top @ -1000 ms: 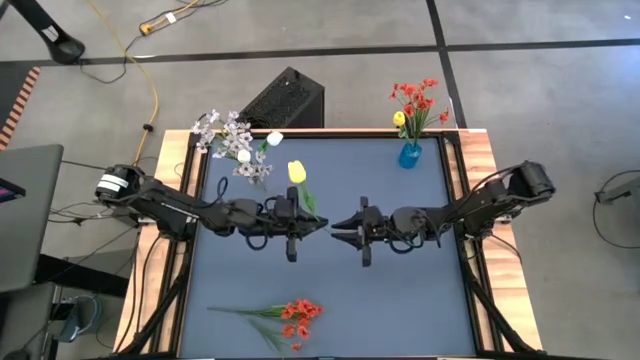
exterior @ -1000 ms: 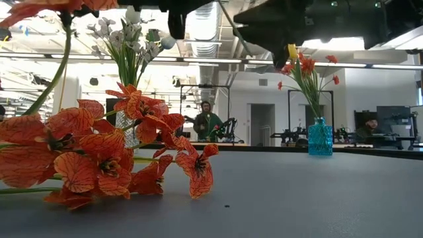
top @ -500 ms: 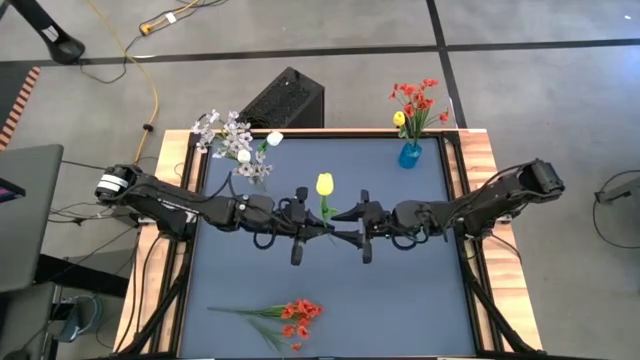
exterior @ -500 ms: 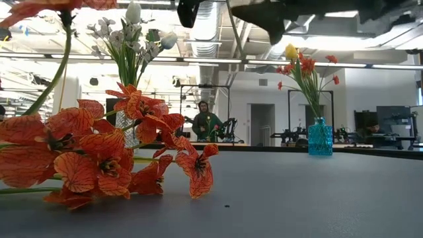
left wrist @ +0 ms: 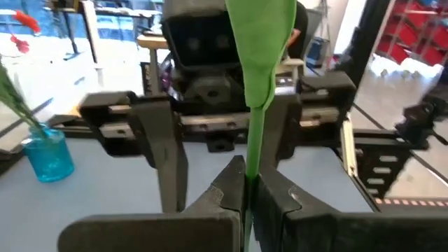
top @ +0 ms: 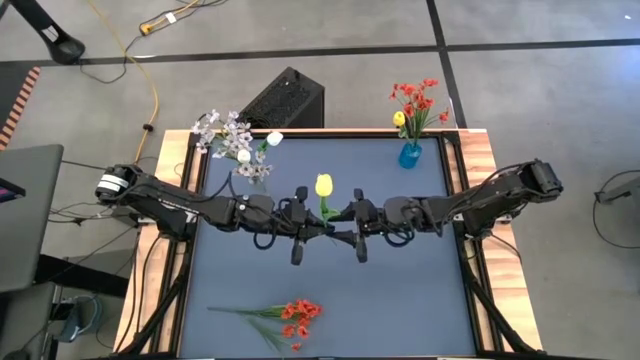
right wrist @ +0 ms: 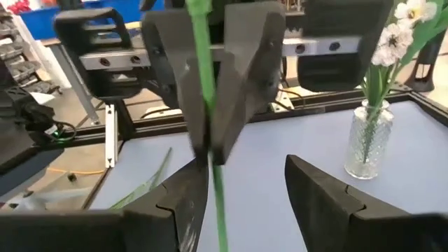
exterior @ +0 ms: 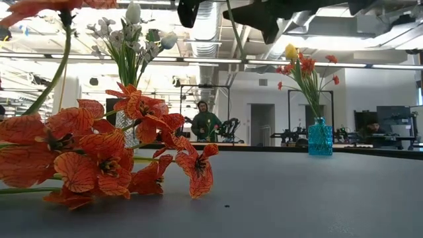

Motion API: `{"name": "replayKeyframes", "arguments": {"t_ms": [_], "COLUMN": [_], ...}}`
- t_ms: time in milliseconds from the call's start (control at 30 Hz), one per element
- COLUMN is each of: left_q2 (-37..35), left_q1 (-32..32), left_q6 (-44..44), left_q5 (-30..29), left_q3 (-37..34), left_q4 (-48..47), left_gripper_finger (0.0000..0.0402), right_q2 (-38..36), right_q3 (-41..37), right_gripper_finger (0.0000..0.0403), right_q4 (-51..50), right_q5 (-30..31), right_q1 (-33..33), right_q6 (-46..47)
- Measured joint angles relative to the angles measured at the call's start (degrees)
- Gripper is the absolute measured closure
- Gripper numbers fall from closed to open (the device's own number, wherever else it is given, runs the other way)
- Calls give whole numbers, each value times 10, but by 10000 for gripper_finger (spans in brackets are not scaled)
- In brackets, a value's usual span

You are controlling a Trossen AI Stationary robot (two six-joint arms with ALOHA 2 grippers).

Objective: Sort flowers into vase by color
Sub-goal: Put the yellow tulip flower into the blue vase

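A yellow tulip on a green stem is held high above the middle of the table. My left gripper is shut on the stem, seen close in the left wrist view. My right gripper faces it from the right, open. Its fingers stand on either side of the same stem; whether one touches it, I cannot tell. A blue vase at the far right holds red flowers and a yellow tulip. A clear vase at the far left holds white tulips and a pale sprig. Red flowers lie flat near the near edge. My left gripper pinches the tulip's stem between its two fingertips, below a green leaf. The fingers come level from the table's left and lie across the stem. The tulip stands roughly upright, lifted clear of the table, and its stem end hangs below the gripper.
The two grippers are nearly tip to tip over the table's middle. The wooden table rim runs around the dark mat. A black box stands behind the far edge. People show in the room beyond, in the low view.
My left gripper carried the yellow tulip toward the table's right and a little toward the near edge, staying shut on the stem. My right gripper rose a little and opened wider until its open fingers stood around the stem.
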Motion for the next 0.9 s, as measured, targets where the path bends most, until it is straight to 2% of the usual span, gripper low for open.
{"name": "replayKeyframes", "arguments": {"t_ms": [433, 700, 900], "left_q2": [0, 0, 0], "left_q1": [1, 1, 1], "left_q6": [23, 16, 10], "left_q5": [-34, -38, -57], "left_q3": [0, 0, 0], "left_q4": [28, 26, 26], "left_gripper_finger": [401, 401, 401], "right_q2": [0, 0, 0], "right_q3": [0, 0, 0], "right_gripper_finger": [197, 241, 299], "right_q4": [8, 17, 20], "right_q5": [5, 10, 9], "right_q1": [0, -1, -12], "right_q6": [5, 5, 10]}}
